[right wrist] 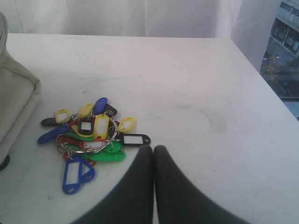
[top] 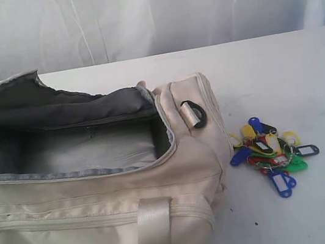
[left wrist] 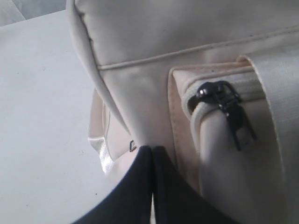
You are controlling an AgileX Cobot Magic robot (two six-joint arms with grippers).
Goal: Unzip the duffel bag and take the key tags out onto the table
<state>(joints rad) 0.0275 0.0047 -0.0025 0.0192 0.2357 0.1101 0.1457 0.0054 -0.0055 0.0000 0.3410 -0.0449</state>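
The cream duffel bag [top: 105, 230] lies on the left of the white table [top: 278, 72], its top unzipped and gaping over grey lining [top: 62, 153]. The key tags [top: 271, 153], a bunch in blue, yellow, green, red and black, rest on the table just right of the bag's end. Neither arm shows in the exterior view. My left gripper [left wrist: 153, 148] is almost shut, its tips close against the bag's side [left wrist: 140, 93] near a dark zipper pull [left wrist: 232, 116]. My right gripper [right wrist: 153, 148] is shut and empty, above the table, well back from the key tags [right wrist: 88, 137].
A dark D-ring [top: 195, 113] sits on the bag's right end and a satin strap [top: 154, 231] runs down its front. A loose strap loop [left wrist: 100, 149] lies on the table by the bag. White curtain hangs behind the table; its far right edge [right wrist: 271, 88] drops off.
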